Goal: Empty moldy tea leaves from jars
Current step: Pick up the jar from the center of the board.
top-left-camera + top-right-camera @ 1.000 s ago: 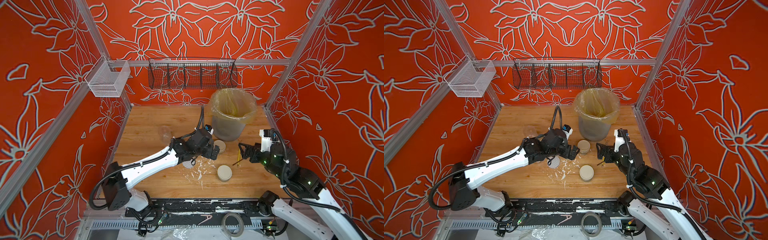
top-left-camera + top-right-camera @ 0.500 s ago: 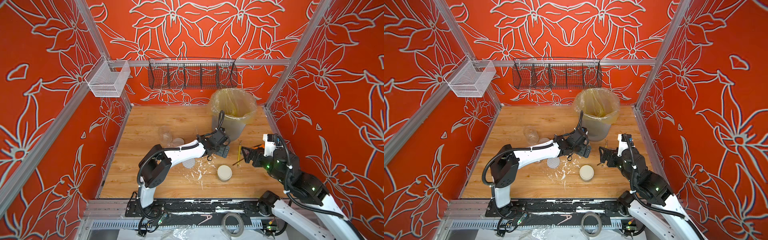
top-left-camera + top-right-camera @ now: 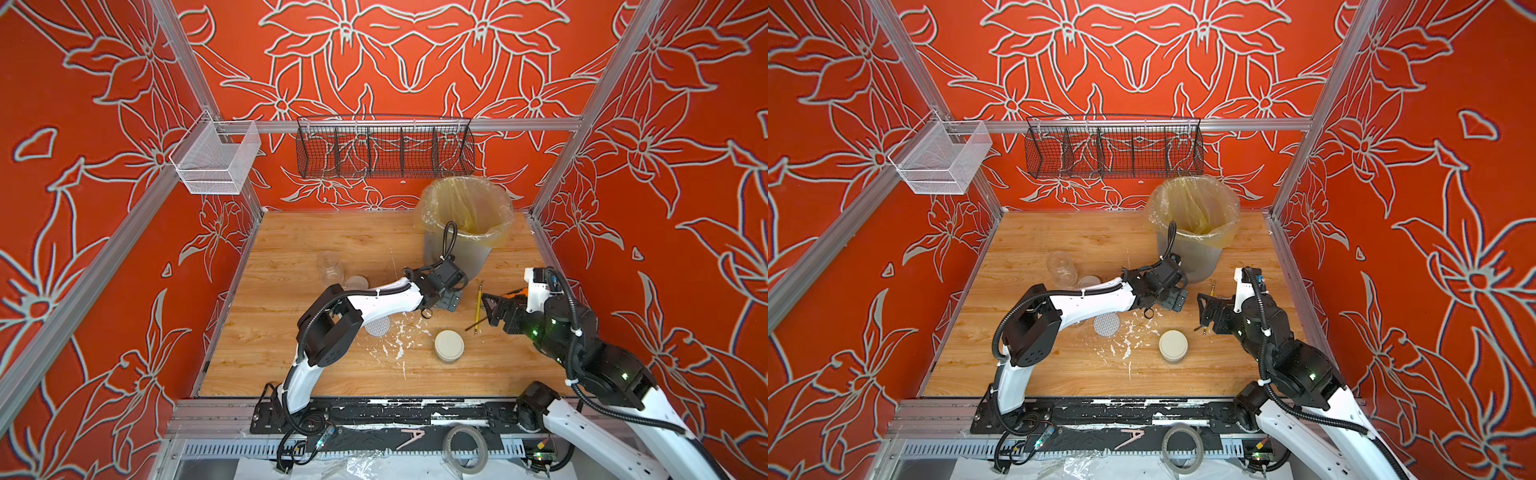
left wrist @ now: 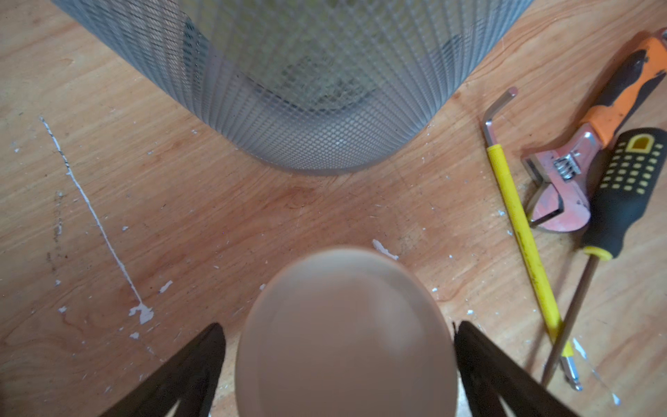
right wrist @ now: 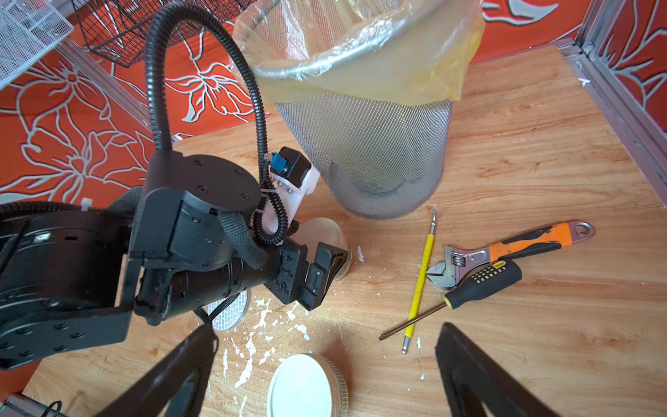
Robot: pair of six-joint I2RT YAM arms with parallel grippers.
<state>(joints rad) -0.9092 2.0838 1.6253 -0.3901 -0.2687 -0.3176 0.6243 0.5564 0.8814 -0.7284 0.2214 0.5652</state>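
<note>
since a second ago the left arm has been swinging its elbow to the right and forward over the table while the left tool point(image 3: 448, 297) has been sliding toward the bin point(image 3: 478, 255), and it is now covering the jar that was showing beside it. in the left wrist view that jar point(image 4: 343, 343), capped with a cream lid, is standing upright between the tool's fingers point(image 4: 195, 361). the jaws are spreading wide and a thin strip of table point(image 4: 180, 216) is showing between one finger and the lid, so the tool is looking released, not clenched. the bin is sitting just ahead of it, and dark matter point(image 5: 379, 186) is showing dimly through the mesh; what it is i cannot tell.

the right tool point(image 5: 326, 330) is hovering with jaws wide apart, gripping nothing. a squat jar point(image 5: 303, 386) is resting near it, toward the left arm. a wrench point(image 5: 505, 249), a screwdriver point(image 5: 480, 281) and a hex key point(image 5: 418, 274) are lying just ahead of its fingertips. well behind the left tool a clear jar point(image 3: 330, 266) is sitting without a lid, and a dotted lid point(image 3: 377, 327) is lying beside that arm.
</note>
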